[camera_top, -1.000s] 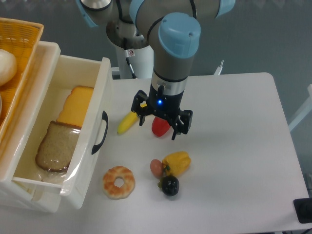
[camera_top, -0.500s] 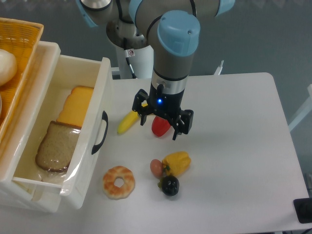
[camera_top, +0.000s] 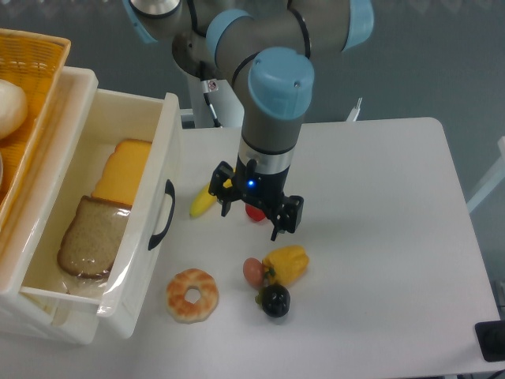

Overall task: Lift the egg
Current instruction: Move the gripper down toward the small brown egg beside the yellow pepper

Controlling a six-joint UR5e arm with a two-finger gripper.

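Camera view, fixed, looking down at the white table [camera_top: 379,237]: small smooth pinkish-tan egg [camera_top: 252,272] sits at about 6 o'clock from the black two-finger gripper [camera_top: 254,223], near but apart from it. Egg touches the yellow bell pepper [camera_top: 288,264] on its 3 o'clock side; the black round fruit [camera_top: 276,301] lies just beside at 5 o'clock. Glazed ring doughnut [camera_top: 192,294] sits at 8 o'clock of the egg, apart. Gripper hangs released, fingers spread, nothing between them, over the shiny red round fruit [camera_top: 254,212] (mostly hidden by the wrist). Yellow banana [camera_top: 204,201] lies at 9 o'clock of the gripper, next to the white plastic drawer [camera_top: 150,260] holding a brown bread slice [camera_top: 89,237] and a yellow cheese slice [camera_top: 122,171].

Step in hand, as I judge it: line up over the egg. To do it well, shift toward 6 o'clock, centre on the egg, and turn the fingers so neither lands on the pepper; close gently, since a smooth round thing may squirt out.

No brand, label or readable writing visible.
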